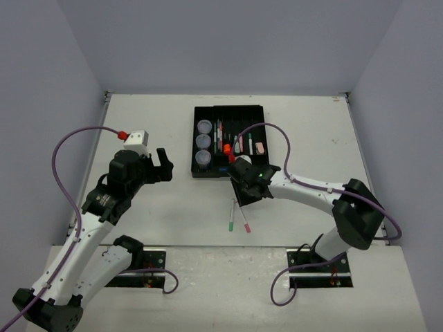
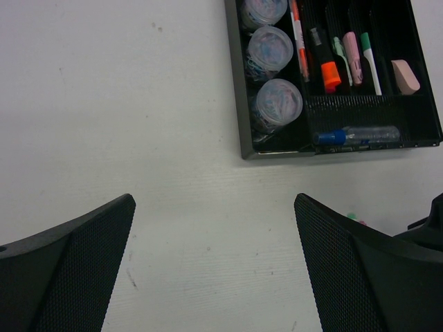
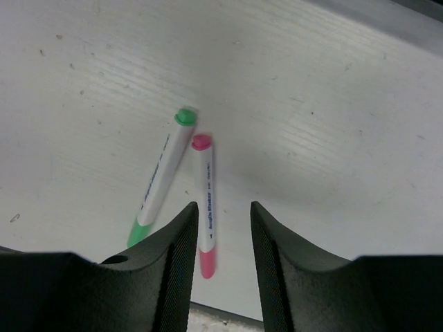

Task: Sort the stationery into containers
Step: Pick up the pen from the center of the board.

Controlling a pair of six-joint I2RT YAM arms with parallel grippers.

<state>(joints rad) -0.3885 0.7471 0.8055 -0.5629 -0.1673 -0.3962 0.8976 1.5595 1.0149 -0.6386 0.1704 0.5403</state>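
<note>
Your right pincer (image 3: pixel 223 211) hangs over the two pens lying on the worktop (image 3: pixel 332 104) in front of the tray (image 2: pixel 235 83). Its fingers are parted a little and grip nothing. You can see the pink pen (image 3: pixel 205 197) in the gap, with the green pen (image 3: pixel 160 176) just beside it, caps close together. Your left pincer (image 2: pixel 214 200) is spread wide and empty, off the tray's left side. The tray holds three pots (image 2: pixel 277 104) in its leftmost slot, then markers (image 2: pixel 331 69), and the eraser (image 2: pixel 405 76) toward the right.
</note>
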